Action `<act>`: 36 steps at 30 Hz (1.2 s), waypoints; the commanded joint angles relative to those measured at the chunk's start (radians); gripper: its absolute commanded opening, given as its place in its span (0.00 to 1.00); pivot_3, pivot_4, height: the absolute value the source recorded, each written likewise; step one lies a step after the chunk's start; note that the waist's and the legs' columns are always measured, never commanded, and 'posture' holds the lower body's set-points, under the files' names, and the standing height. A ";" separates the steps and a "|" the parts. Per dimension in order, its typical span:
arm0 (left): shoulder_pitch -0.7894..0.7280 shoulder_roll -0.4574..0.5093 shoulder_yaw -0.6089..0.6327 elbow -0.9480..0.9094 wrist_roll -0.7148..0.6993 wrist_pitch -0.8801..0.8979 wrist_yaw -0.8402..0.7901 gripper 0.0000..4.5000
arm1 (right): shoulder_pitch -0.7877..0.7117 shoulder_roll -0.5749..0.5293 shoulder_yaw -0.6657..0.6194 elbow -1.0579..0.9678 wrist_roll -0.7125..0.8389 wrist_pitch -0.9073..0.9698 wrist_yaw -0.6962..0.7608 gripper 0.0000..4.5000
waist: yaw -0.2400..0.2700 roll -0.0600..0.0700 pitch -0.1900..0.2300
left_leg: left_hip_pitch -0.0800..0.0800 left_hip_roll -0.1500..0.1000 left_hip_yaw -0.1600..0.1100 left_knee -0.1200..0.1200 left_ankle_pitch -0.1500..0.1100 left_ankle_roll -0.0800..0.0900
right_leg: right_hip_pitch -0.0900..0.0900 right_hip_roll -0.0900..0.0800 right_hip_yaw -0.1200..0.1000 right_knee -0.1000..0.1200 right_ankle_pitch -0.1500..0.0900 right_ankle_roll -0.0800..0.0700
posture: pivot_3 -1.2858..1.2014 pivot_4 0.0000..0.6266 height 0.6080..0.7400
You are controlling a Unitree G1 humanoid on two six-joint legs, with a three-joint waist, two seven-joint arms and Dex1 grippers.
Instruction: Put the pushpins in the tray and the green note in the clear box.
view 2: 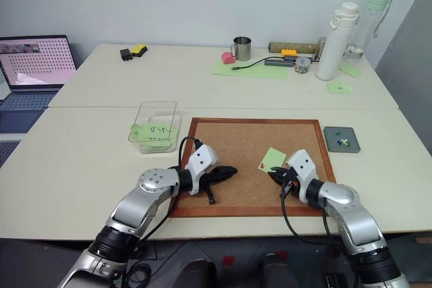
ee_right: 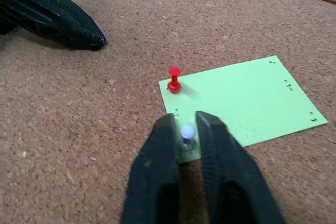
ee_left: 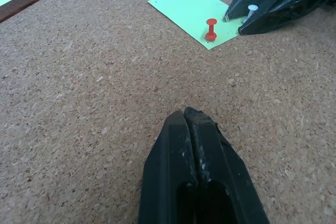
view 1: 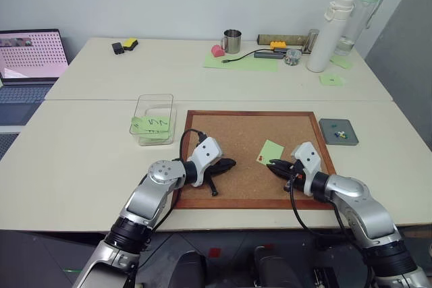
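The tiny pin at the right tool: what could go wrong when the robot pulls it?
The right tool is about to pinch the pale pushpin by its small head, so it could slip out. The red pushpin pins the green note too, so the note might tear or lift if the pull drags it.

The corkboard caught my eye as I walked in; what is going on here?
The right gripper is closing its fingers on a white pushpin at a corner of the green note on the corkboard. A red pushpin stands in the next corner. The left gripper is shut and empty beside them. The tray already holds a few pins, and the clear box holds scribbled notes.
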 commanded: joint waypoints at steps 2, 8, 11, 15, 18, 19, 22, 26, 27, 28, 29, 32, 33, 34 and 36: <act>0.025 0.013 -0.021 0.012 0.013 0.020 -0.009 0.00 | -0.008 0.008 -0.014 -0.018 0.014 0.006 0.003 0.01 | 0.000 0.000 0.000 | 0.000 0.000 0.000 0.000 0.000 0.000 | 0.000 0.000 0.000 0.000 0.000 0.000 | 0.52 0.24 1.00; 0.025 0.014 -0.022 0.014 0.015 0.018 -0.010 0.00 | -0.012 0.001 -0.101 -0.128 0.127 0.083 0.011 0.01 | 0.000 0.000 0.000 | 0.000 0.000 0.000 0.000 0.000 0.000 | 0.000 0.000 0.000 0.000 0.000 0.000 | 0.52 0.24 1.00; 0.029 0.016 -0.022 0.010 0.014 0.019 -0.011 0.00 | -0.024 -0.006 -0.146 -0.195 0.186 0.142 -0.003 0.01 | 0.000 0.000 0.000 | 0.000 0.000 -0.001 0.000 0.000 0.000 | 0.000 0.000 0.000 0.000 0.000 0.000 | 0.52 0.24 1.00; 0.027 0.017 -0.024 0.013 0.015 0.016 -0.015 0.00 | -0.026 -0.040 -0.174 -0.207 0.190 0.163 -0.004 0.01 | 0.000 0.000 0.000 | 0.000 0.000 -0.001 0.000 0.000 0.000 | 0.000 0.000 0.000 0.000 0.000 0.000 | 0.52 0.24 1.00; 0.023 0.018 -0.024 0.018 0.015 0.015 -0.019 0.00 | -0.064 -0.046 -0.238 -0.159 0.207 0.190 -0.045 0.01 | 0.000 0.000 0.000 | 0.000 0.000 -0.001 0.000 0.000 0.000 | 0.000 0.000 0.000 0.000 0.000 0.000 | 0.52 0.24 1.00; 0.022 0.019 -0.025 0.019 0.016 0.014 -0.020 0.00 | -0.088 -0.054 -0.256 -0.118 0.182 0.190 -0.079 0.01 | 0.000 0.000 0.000 | 0.000 0.000 -0.001 0.000 0.000 0.000 | 0.000 0.000 0.000 0.000 0.000 0.000 | 0.52 0.24 1.00; 0.022 0.020 -0.026 0.019 0.016 0.012 -0.022 0.00 | -0.173 -0.080 -0.305 0.057 0.076 0.154 -0.211 0.01 | 0.000 0.000 0.000 | 0.000 0.000 0.000 0.000 0.000 0.000 | 0.000 0.000 0.001 0.000 0.000 0.000 | 0.52 0.24 1.00; 0.022 0.018 -0.029 0.020 0.018 0.008 -0.023 0.00 | -0.268 -0.119 -0.340 0.264 0.019 0.112 -0.261 0.01 | 0.001 0.000 0.000 | 0.000 -0.001 0.001 0.000 0.000 0.000 | 0.000 -0.001 0.000 -0.001 0.002 -0.004 | 0.52 0.24 1.00; 0.023 0.017 -0.029 0.020 0.019 0.007 -0.023 0.00 | -0.285 -0.126 -0.341 0.303 0.010 0.105 -0.263 0.01 | 0.000 0.000 0.000 | 0.000 -0.001 0.001 -0.001 0.000 0.000 | 0.000 -0.001 0.000 -0.001 0.002 -0.004 | 0.52 0.24 1.00; 0.022 0.016 -0.028 0.021 0.020 0.006 -0.023 0.00 | -0.303 -0.140 -0.328 0.353 -0.009 0.081 -0.253 0.01 | 0.001 0.001 -0.001 | 0.000 -0.001 0.001 -0.001 0.000 0.000 | 0.000 0.000 0.000 -0.001 0.002 -0.005 | 0.52 0.24 1.00; 0.022 0.015 -0.028 0.021 0.021 0.006 -0.023 0.00 | -0.321 -0.147 -0.322 0.397 -0.020 0.063 -0.245 0.01 | 0.000 0.001 -0.001 | 0.000 -0.001 0.001 -0.002 0.000 0.000 | 0.000 0.000 0.000 -0.001 0.002 -0.005 | 0.52 0.24 1.00; 0.024 0.015 -0.027 0.017 0.021 0.007 -0.021 0.00 | -0.368 -0.153 -0.311 0.502 -0.030 0.034 -0.213 0.01 | 0.000 0.001 -0.001 | 0.001 -0.001 0.001 -0.002 0.000 0.000 | 0.000 0.000 0.001 -0.001 0.002 -0.005 | 0.52 0.24 1.00; 0.027 0.016 -0.026 0.015 0.020 0.008 -0.021 0.00 | -0.383 -0.149 -0.314 0.528 -0.026 0.033 -0.208 0.01 | -0.001 0.001 -0.001 | 0.000 -0.001 0.002 -0.002 0.000 0.000 | 0.000 0.000 0.001 -0.001 0.002 -0.005 | 0.52 0.24 1.00; 0.030 0.018 -0.025 0.012 0.021 0.008 -0.020 0.00 | -0.400 -0.144 -0.322 0.559 -0.017 0.033 -0.204 0.01 | -0.001 0.002 -0.001 | 0.001 -0.001 0.002 -0.001 0.000 0.000 | 0.000 0.000 0.002 -0.001 0.002 -0.005 | 0.52 0.24 1.00; 0.035 0.022 -0.022 0.006 0.021 0.010 -0.017 0.00 | -0.429 -0.137 -0.341 0.609 -0.006 0.029 -0.202 0.06 | -0.001 0.002 -0.001 | 0.001 -0.001 0.002 -0.002 0.000 0.000 | 0.000 0.000 0.002 -0.001 0.002 -0.005 | 0.52 0.24 1.00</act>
